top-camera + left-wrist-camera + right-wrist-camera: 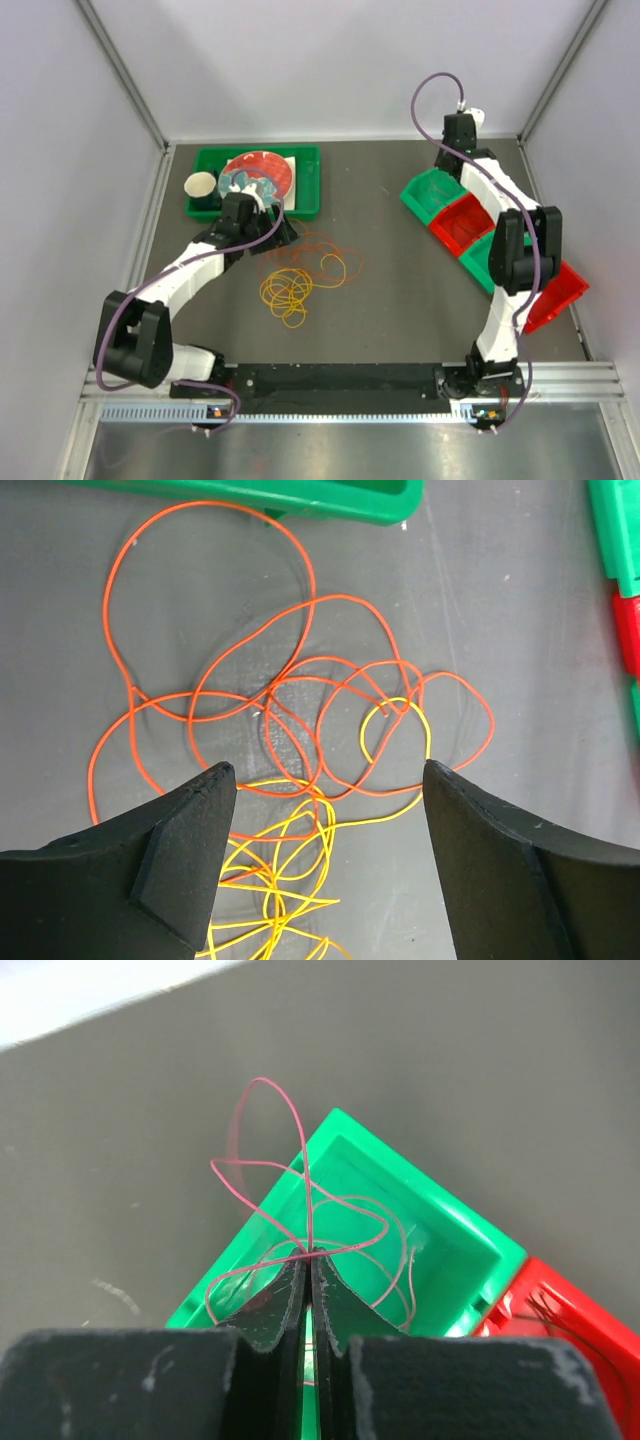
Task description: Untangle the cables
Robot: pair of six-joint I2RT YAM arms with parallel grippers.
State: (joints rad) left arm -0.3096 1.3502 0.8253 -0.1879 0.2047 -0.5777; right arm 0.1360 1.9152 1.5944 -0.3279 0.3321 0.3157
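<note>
A tangle of orange cables (340, 597) lies on the grey table, with yellow cables (395, 699) knotted into its near side. From above, the orange loops (322, 252) sit mostly beyond the yellow bundle (288, 290). My left gripper (328, 770) hovers open over the spot where the two colours overlap, holding nothing; in the top view the left gripper (280, 233) is beside the green tray. My right gripper (308, 1253) is shut on thin pinkish-red cable loops (262, 1080) above a green bin (430, 1184). In the top view the right gripper (455, 150) is at the far right.
A green tray (305, 160) at the back left holds a red plate (258, 172) and a cup (200, 185). A diagonal row of green and red bins (462, 222) runs along the right side. The tray's edge (330, 500) lies just beyond the orange loops.
</note>
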